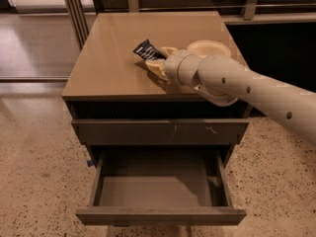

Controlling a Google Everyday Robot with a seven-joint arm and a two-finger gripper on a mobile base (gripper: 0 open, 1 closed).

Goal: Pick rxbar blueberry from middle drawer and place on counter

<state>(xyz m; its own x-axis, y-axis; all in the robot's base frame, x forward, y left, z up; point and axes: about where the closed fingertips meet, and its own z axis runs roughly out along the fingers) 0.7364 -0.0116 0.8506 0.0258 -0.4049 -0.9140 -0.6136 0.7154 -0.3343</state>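
Note:
The rxbar blueberry, a small dark wrapper with white print, sits tilted in my gripper just above the counter, near its middle. The gripper is opening around one end of the bar, and the other end points to the back left. Whether the bar touches the tan top I cannot tell. My arm comes in from the right across the counter's front edge. Below, the middle drawer stands pulled out, and its grey interior is bare.
A white bowl rests on the counter just behind my wrist. A shut drawer front with small white scratches lies between the counter and the open drawer. Speckled floor surrounds the cabinet, and metal posts stand at the back left.

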